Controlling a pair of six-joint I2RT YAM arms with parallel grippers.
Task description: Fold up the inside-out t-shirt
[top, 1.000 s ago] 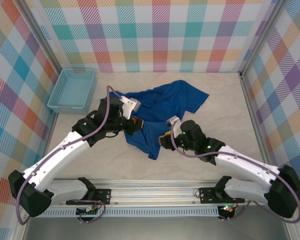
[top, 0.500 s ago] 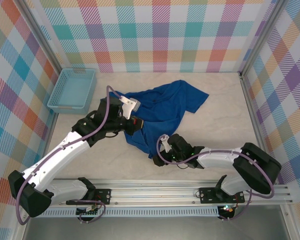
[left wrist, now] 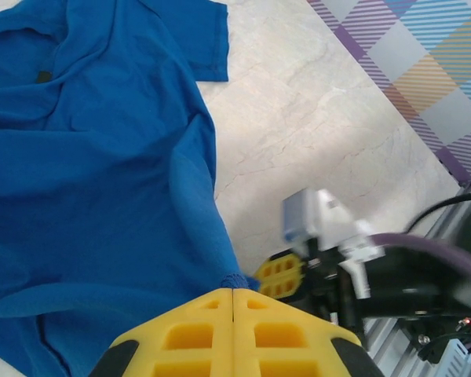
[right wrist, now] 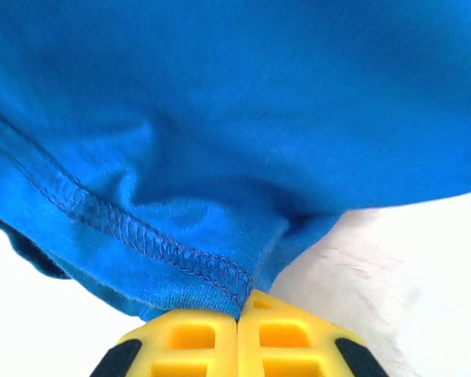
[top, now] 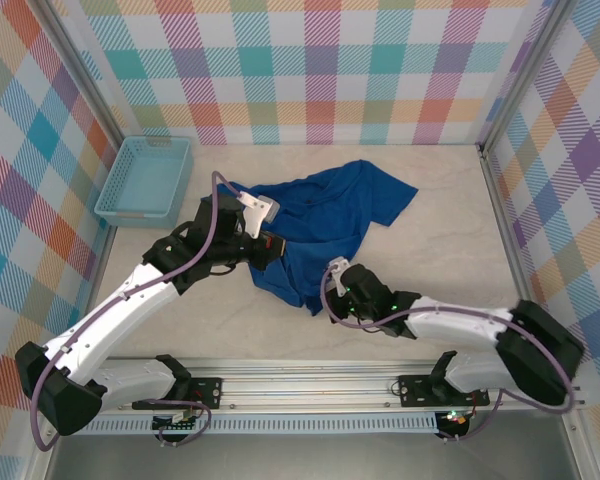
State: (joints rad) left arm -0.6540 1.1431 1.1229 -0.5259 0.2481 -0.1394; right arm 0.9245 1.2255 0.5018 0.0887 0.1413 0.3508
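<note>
Though hem-pinched, t-shirt (top: pixel 325 212) amid open tabletop (top: pixel 442 255)

T-shirt (top: pixel 330 210) partly under left tool (top: pixel 271 243)

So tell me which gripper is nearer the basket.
Left. The left gripper pinches the shirt at its left side, just right of the basket; the right gripper holds the shirt's near hem, farther right.

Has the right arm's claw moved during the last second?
Yes. The right gripper has come closer to the metal rail at the table's near edge, jaws shut on the t-shirt hem.
</note>
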